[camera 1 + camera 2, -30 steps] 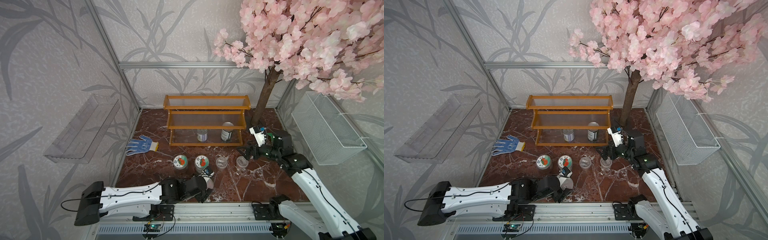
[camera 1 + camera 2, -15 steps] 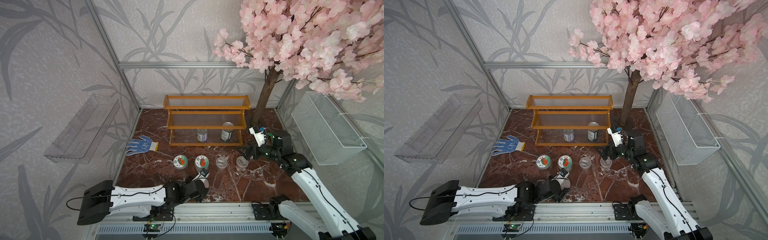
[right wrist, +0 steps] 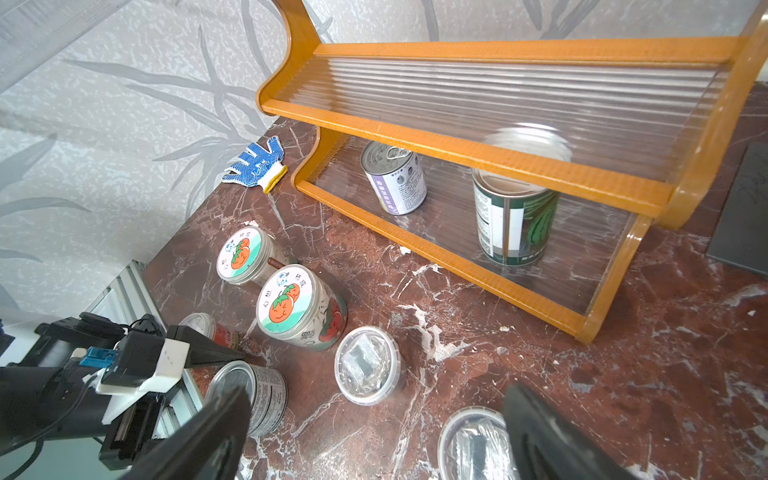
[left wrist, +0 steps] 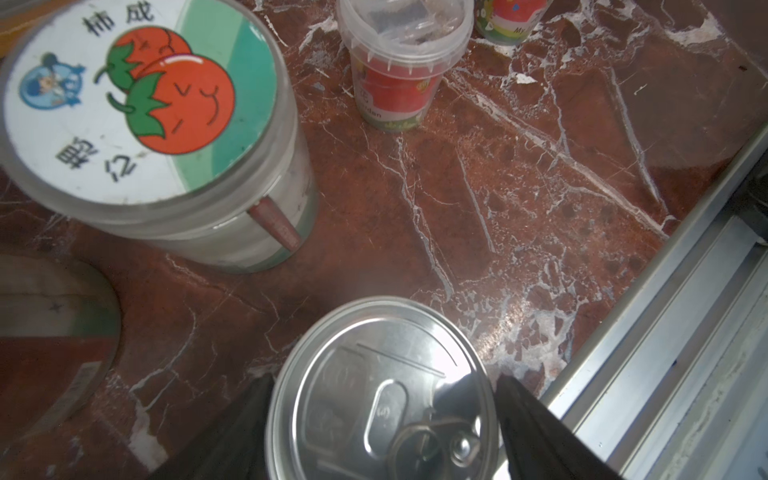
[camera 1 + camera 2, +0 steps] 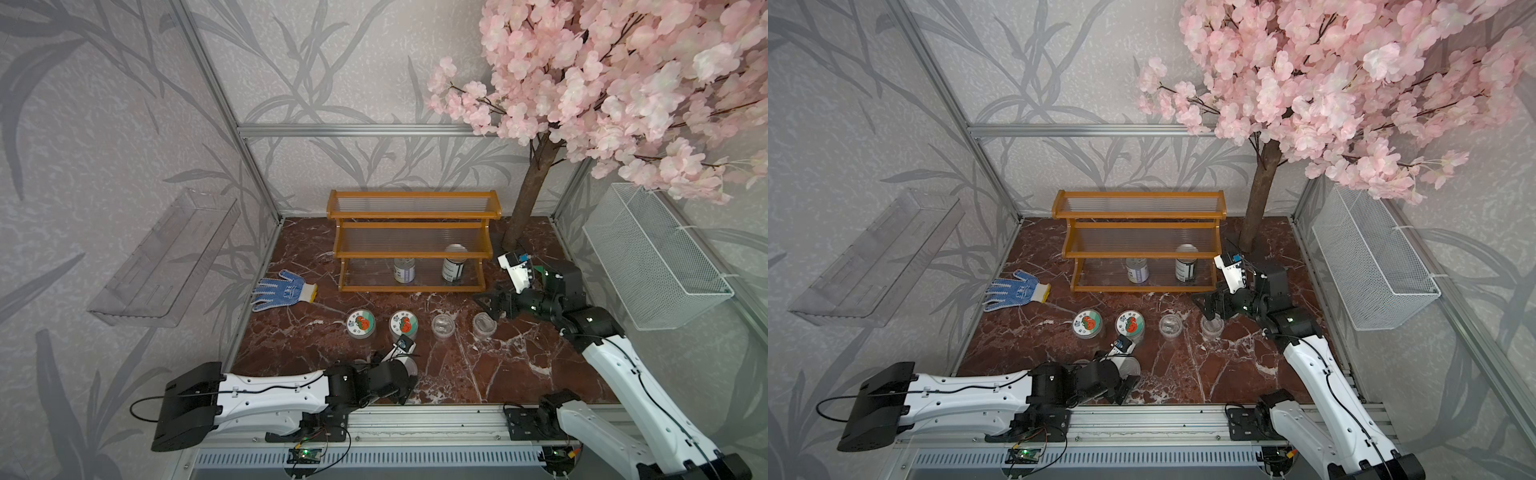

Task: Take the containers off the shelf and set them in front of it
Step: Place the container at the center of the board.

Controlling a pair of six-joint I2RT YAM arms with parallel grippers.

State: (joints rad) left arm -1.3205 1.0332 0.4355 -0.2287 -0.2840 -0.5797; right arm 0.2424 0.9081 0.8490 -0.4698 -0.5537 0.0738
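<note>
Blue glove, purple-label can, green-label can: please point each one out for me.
blue glove [image 5: 284,291]: in a top view, on the palm.
purple-label can [image 3: 399,187]: right wrist view, on the side label.
green-label can [image 3: 515,224]: right wrist view, on the side label.

The left arm has sunk lower by the front rail, and the labelled silver pull-tab can [image 3: 251,390] it carried now stands upright on the red-brown marble tabletop [image 5: 457,374]. The left black parallel gripper [image 4: 384,386], tight on that can a second ago, has spread its jaws (a thin gap shows on one side).
</note>
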